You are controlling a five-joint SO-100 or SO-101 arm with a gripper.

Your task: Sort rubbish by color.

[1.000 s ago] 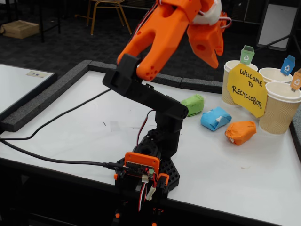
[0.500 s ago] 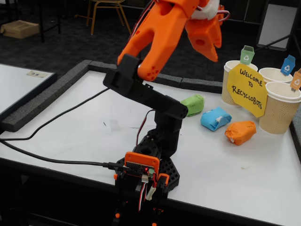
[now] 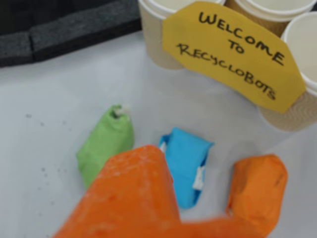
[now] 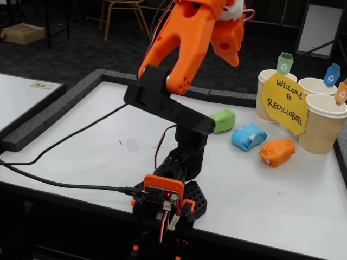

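Overhead, gripper (image 4: 232,57) hangs empty, jaw gap unclear; green lump (image 4: 223,120), blue lump (image 4: 248,136), orange lump (image 4: 277,152) lie in a row by the cups (image 4: 324,125).

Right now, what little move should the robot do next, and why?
Probably lower the tool toward the green lump. The tool hangs high above the table and holds nothing, while the green lump, blue lump and orange lump all lie outside the cups.
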